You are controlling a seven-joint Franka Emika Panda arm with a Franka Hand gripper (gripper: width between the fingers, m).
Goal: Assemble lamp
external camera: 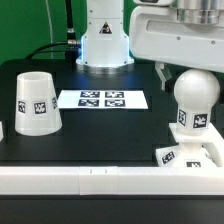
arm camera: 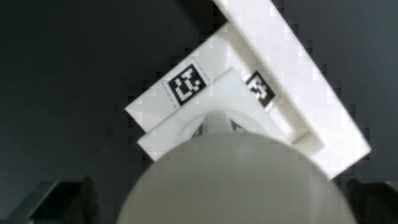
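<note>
The rounded white bulb [external camera: 192, 100] stands upright on the flat square base [external camera: 190, 153] at the exterior view's right, near the front rail. My gripper [external camera: 190, 74] hangs over the bulb's top, with its dark fingers [external camera: 162, 69] apart on either side and a gap to the bulb, so it is open. In the wrist view the bulb [arm camera: 235, 180] fills the space between my gripper's [arm camera: 214, 205] fingers [arm camera: 59, 200], and the tagged base [arm camera: 192, 90] lies under it. The tapered shade [external camera: 35, 101] stands alone at the exterior view's left.
The marker board [external camera: 102, 99] lies flat at the middle back. A long white border rail [external camera: 100, 181] runs along the front edge and shows beside the base in the wrist view [arm camera: 285, 55]. The arm's white pedestal [external camera: 104, 45] stands at the back.
</note>
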